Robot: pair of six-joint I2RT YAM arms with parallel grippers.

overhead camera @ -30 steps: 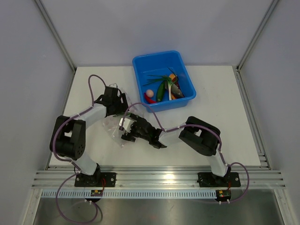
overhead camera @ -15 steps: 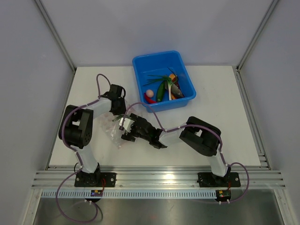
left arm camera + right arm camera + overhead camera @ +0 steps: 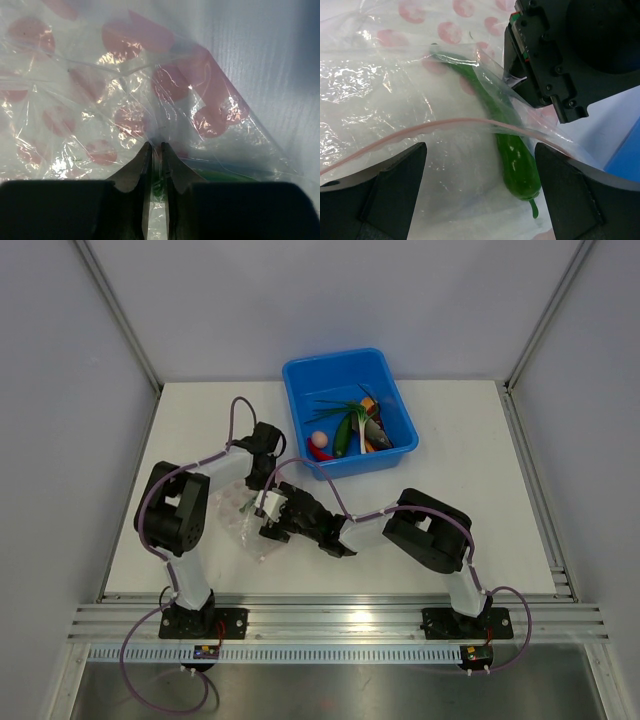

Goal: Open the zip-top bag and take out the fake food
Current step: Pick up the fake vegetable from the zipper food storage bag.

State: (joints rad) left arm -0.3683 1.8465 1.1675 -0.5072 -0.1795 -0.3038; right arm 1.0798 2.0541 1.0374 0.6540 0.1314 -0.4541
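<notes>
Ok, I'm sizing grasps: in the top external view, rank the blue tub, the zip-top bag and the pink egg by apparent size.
Largest: blue tub
Middle: zip-top bag
Smallest: pink egg

No legible text in any view. Small stickers (image 3: 207, 651) on the front rail (image 3: 340, 652) possibly carry print, too tiny to read. The zip-top bag (image 3: 125, 90) bears pink dots only.

1 zip-top bag (image 3: 243, 518) lies on 1 surface (image 3: 480, 470), with 1 green chilli (image 3: 512, 150) visible inside it. 1 blue tub (image 3: 335, 362) holds 6 toy foods: 1 pink egg (image 3: 319, 439), 1 cucumber, 1 green onion (image 3: 340, 408), 1 orange slice (image 3: 367, 404), 1 grey fish (image 3: 374, 430) and 1 red chilli (image 3: 383, 447). There are 2 arms: 1 left arm (image 3: 175, 515) and 1 right arm (image 3: 425, 530).
</notes>
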